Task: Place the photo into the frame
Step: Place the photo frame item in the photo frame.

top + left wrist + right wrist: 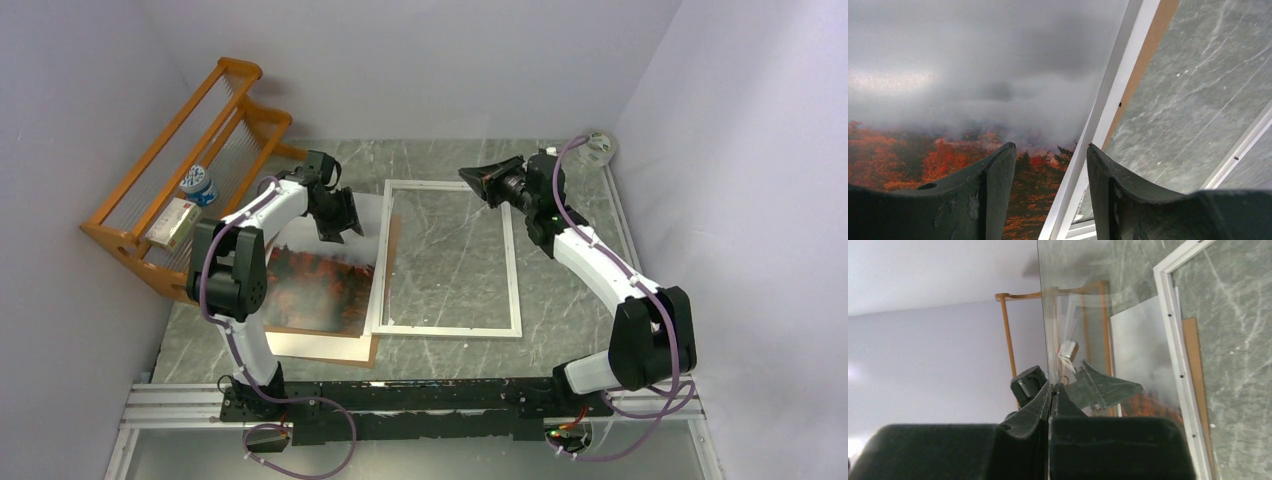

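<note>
The main danger was at the right hand [1050,387]. It was closed tight on one edge of a clear glass pane [1073,300] and held the pane raised, edge-on to its own camera. Such a thin, smooth sheet could slip out of the narrow grip. It could also crack if it swung against the thin white rectangular frame [514,270], which lay flat on the grey marble tabletop [460,355].

The left hand [1051,152] hovered with its jaws moderately apart and empty, over the right edge of the large rectangular photo [320,280]. If it closed there, I judge that it could catch the left rail of the frame or the plain brown backing board [330,352] together with the print, or crease the paper.

The photo lay flat on that board, just left of the frame and not yet inside it. It showed misty grey sky on the far part, then red-orange trees and dark ground nearer, with a white border around.
</note>
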Available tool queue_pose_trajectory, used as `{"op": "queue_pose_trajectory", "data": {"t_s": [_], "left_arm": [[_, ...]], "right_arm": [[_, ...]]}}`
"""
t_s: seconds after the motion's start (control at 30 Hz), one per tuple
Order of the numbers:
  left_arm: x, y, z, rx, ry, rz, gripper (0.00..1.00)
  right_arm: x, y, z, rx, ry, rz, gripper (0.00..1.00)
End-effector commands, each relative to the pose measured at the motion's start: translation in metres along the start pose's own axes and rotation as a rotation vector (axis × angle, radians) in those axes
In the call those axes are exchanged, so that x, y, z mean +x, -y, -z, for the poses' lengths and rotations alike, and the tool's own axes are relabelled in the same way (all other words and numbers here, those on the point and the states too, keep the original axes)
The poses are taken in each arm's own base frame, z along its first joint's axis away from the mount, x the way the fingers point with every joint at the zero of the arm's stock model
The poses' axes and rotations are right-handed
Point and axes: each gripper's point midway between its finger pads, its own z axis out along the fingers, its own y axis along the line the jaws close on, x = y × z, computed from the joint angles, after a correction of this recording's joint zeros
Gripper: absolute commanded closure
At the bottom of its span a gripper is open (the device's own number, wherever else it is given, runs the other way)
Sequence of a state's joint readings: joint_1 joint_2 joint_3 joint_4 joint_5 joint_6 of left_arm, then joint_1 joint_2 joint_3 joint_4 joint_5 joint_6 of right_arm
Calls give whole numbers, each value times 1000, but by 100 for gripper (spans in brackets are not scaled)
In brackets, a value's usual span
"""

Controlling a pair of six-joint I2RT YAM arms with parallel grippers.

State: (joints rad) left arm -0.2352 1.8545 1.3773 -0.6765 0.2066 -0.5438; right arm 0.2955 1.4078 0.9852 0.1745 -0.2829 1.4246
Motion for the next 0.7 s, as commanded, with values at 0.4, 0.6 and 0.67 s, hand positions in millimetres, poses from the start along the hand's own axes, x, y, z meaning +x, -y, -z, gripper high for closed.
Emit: {"op": "queue_pose_trajectory", "data": {"t_s": [0.4,0.6,0.67], "left_arm": [[-14,-23,1,-25,35,56,41],[-15,-33,-2,-24,30,87,41],[-15,-35,-3,-24,25,93,37]], "right_arm": [[16,-70,0,-122,-19,3,100],[25,-36,-8,-35,-38,2,100],[24,-9,-10,31,-19,16,100]]}}
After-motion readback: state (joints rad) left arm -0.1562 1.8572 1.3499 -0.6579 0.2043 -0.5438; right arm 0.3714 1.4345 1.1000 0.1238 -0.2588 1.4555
